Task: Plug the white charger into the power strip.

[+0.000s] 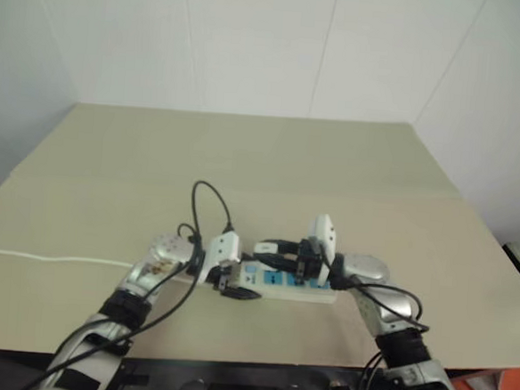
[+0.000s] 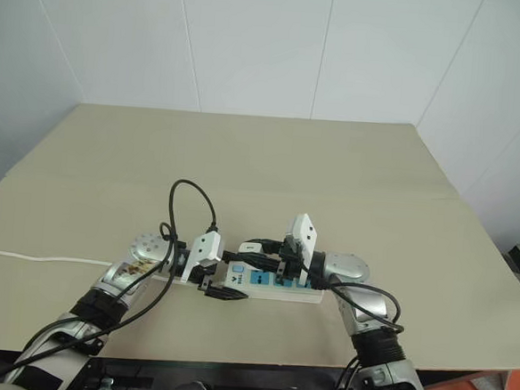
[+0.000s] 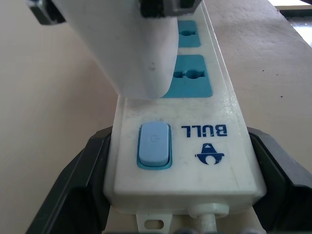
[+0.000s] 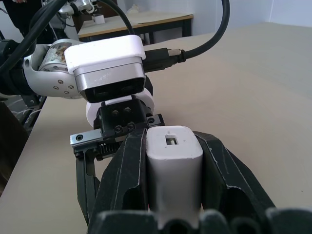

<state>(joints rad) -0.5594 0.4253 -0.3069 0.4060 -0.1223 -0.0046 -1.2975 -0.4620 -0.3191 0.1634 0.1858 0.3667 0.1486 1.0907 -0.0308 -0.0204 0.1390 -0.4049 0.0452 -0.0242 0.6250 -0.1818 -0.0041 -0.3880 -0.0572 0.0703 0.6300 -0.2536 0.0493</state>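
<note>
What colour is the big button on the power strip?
Light blue; the button on the power strip shows best in the left wrist view.

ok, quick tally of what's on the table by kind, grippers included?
Long flat white plastic power strip with blue socket faces: 1
Small white plastic cube-like charger: 1
Thin white cord: 1
Black two-fingered grippers: 2, left gripper shut on the power strip, right gripper shut on the charger
Total: 5
</note>
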